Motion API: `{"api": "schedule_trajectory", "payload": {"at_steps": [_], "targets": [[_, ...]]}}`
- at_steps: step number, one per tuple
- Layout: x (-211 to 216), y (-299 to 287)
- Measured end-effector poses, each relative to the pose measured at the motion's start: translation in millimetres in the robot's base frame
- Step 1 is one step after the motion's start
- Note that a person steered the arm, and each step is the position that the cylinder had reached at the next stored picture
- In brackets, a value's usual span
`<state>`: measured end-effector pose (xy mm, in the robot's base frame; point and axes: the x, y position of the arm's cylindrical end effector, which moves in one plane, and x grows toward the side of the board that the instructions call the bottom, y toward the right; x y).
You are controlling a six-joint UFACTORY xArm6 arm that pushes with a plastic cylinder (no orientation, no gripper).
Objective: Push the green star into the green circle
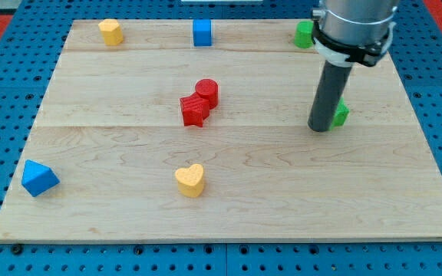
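1. My tip (321,129) rests on the wooden board (229,207) at about three o'clock from the board's centre. There is no hand on this arm, only the dark rod, so nothing opens, shuts or holds anything.
2. The green star (341,114) sits right against the rod at its three o'clock side, touching it as far as I can tell (the rod hides most of the block, so I read its shape only loosely).
3. The green circle (304,34) lies at the board's top edge, at roughly twelve o'clock from my tip and well apart from the star; the arm's grey body covers part of it.
4. Near the centre, a red cylinder (207,92) and a red star (195,110) touch each other, the star at seven o'clock of the cylinder.
5. A yellow heart (190,180) lies at six o'clock from the red pair.
6. A blue triangular block (38,178) sits near the bottom-left corner.
7. Along the top edge, a yellow block (111,31) lies at eleven o'clock and a blue cube (202,33) at twelve.
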<state>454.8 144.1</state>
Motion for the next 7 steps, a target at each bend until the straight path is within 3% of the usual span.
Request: {"api": "schedule_trajectory", "payload": {"at_steps": [1, 2, 3, 4, 6, 7], "targets": [[-24, 11], [-81, 26], [-57, 48], [-61, 77], [-164, 46], [-165, 42]]}}
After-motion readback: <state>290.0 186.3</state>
